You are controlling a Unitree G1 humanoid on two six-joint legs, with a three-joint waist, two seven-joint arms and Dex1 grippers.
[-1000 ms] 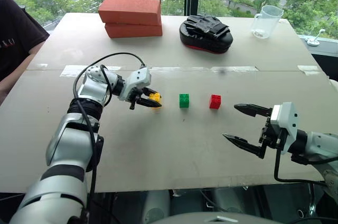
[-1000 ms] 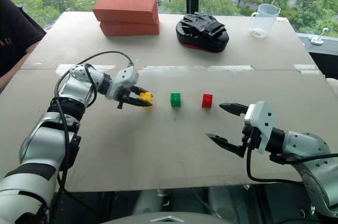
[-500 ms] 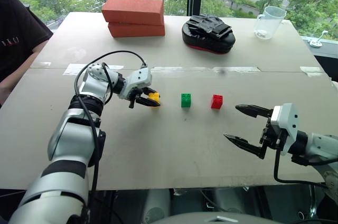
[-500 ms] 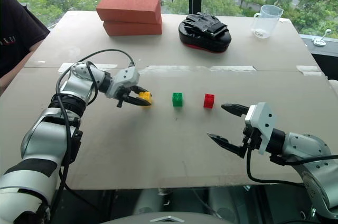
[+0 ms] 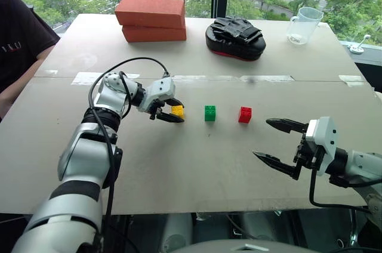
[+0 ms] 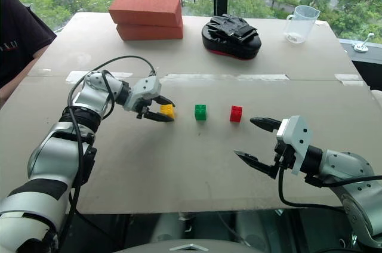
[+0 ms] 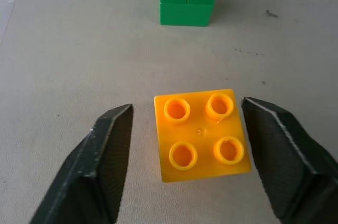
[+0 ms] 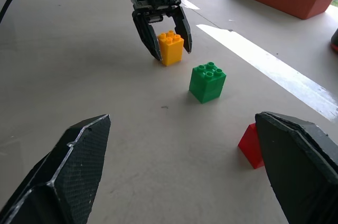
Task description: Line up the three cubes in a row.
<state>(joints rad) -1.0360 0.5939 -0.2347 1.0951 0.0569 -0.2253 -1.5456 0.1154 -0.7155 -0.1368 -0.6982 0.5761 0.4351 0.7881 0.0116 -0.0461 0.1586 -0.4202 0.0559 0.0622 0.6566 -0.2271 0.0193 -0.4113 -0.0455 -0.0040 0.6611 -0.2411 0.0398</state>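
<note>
Since the earlier frame the left gripper (image 7: pixel 182 129) has let go of the yellow cube (image 7: pixel 201 133): its fingers (image 7: pixel 105 166), which were pinched on the block, now stand apart on either side of it, with a gap showing between each finger and the cube, and nothing in their hold. The yellow cube sits upright on the table (image 5: pixel 191 169), studs up. Taking the green cube (image 5: pixel 209 113) as the landmark, the yellow cube is near it on the robot's left and the red cube (image 5: pixel 245 114) is near it on the robot's right, so the three sit in one row with gaps between them, none touching. The right gripper (image 5: pixel 276 141) hangs above the table nearer the robot than the red cube and further right, well apart from the green cube, its jaws spread wide and empty. Beyond the green cube, at the far side of the table, lie two stacked bricks (image 5: pixel 150 19) to the left, a black pad (image 5: pixel 234 38) straight beyond, and a clear cup (image 5: pixel 303 25) to the right. A person's sleeve (image 5: pixel 18 38) shows past the table's left edge.
</note>
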